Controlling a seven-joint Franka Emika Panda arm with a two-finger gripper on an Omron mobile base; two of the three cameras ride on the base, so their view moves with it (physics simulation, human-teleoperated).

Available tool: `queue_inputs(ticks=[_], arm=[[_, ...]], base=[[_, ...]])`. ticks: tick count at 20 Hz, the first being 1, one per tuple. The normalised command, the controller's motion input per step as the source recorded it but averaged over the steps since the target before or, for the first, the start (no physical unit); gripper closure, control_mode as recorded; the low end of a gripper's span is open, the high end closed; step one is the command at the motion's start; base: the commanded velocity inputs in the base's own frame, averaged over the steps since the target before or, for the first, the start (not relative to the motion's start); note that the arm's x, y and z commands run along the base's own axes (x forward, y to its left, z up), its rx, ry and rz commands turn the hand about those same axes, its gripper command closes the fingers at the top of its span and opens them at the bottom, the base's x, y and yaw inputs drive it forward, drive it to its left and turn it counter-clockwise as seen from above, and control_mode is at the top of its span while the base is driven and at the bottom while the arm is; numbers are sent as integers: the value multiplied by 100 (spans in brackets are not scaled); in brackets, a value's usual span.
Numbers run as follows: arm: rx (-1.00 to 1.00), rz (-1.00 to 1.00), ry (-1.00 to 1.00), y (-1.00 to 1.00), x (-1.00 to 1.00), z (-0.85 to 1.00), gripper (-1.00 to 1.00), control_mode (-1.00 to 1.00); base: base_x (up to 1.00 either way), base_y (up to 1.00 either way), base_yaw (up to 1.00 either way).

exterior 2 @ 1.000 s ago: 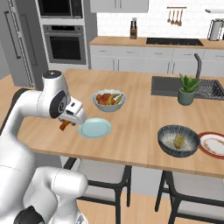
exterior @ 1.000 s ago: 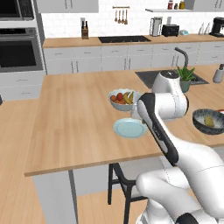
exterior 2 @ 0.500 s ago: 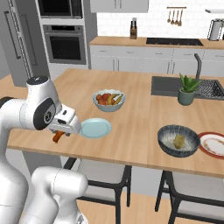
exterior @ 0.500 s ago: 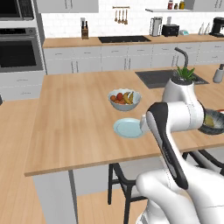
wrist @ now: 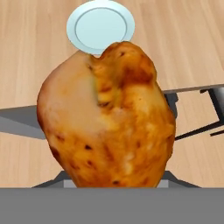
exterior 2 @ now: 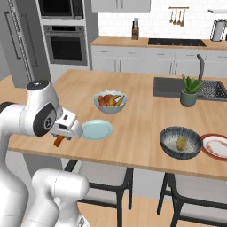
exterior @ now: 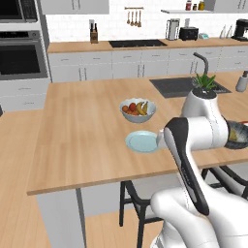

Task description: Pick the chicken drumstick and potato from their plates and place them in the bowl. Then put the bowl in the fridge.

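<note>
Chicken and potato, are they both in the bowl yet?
Only the potato is in the bowl. The chicken is off its blue plate, held in the jaws over the counter edge. It must reach the bowl; then the bowl goes into the fridge.

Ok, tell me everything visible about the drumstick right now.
The drumstick is orange-brown and roasted-looking, with a paler tan patch and dark flecks. In the hand view it looms close to the camera, fat end forward. In the right base view it hangs under the gripper, off the light blue plate, by the counter's near edge. The fingers themselves are hidden; it looks held.
</note>
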Motion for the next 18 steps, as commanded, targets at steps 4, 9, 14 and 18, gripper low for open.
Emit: queue_inputs(ticks=[4,9,14,18], arm=[[0,0,0,0,0,0,100,100],[0,0,0,0,0,0,100,100],[0,0,0,0,0,0,100,100],[0,0,0,0,0,0,100,100]], base=[[-23,-37,0],[-5,-84,0],[0,-100,0],[1,-82,-7]])
